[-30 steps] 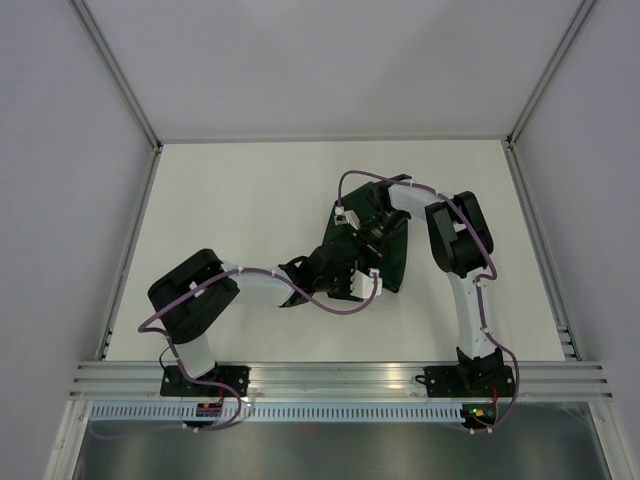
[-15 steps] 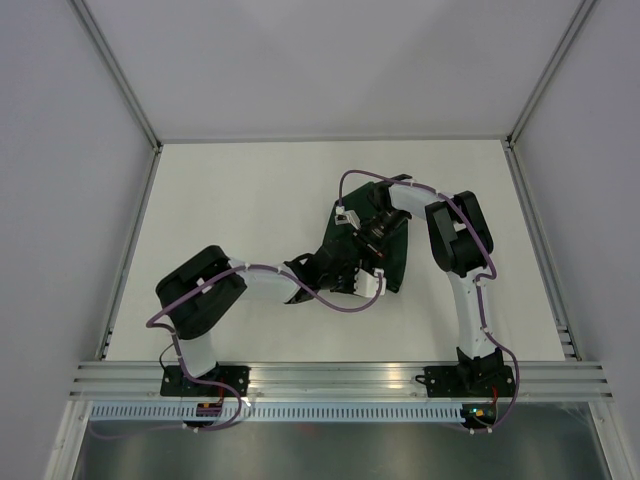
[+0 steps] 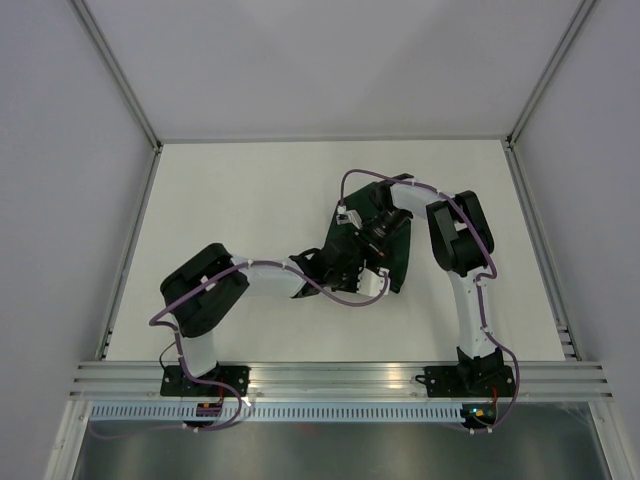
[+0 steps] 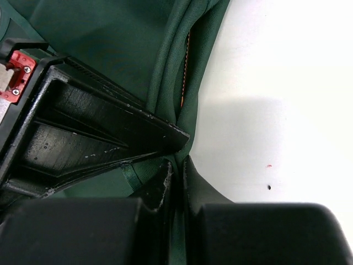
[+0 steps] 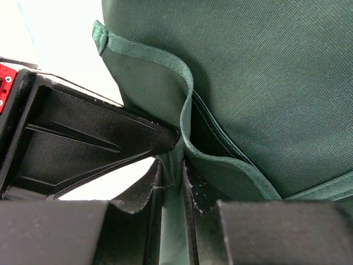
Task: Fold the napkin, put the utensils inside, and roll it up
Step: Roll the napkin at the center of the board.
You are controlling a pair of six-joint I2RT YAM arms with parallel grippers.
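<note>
Top view: the plain dark green matte fabric napkin (image 3: 398, 260) lies bunched on the white tabletop (image 3: 240, 200). Both arms reach over it, and most of the cloth is hidden under them. The left gripper (image 3: 352, 268) and right gripper (image 3: 368, 236) sit close together above the cloth.

Left wrist view: the left gripper (image 4: 177, 161) has its jaws drawn narrow, with a thin run of green fabric pinched between them. Ahead of the jaws the napkin (image 4: 110, 33) forms a rolled or doubled edge running away from the tips. A thin orange line (image 4: 185, 72) shows inside that fold; I cannot tell what it is. Bare tabletop (image 4: 276, 83) lies to the right of the jaws, with a shadow just beside them.

Right wrist view: the right gripper (image 5: 172, 161) has its jaws nearly closed on a hemmed edge of the napkin (image 5: 265, 83). The hem rises from between the tips and curls up and left. A broad sheet of cloth fills the area ahead and right of the jaws, layered over a second fold.
</note>
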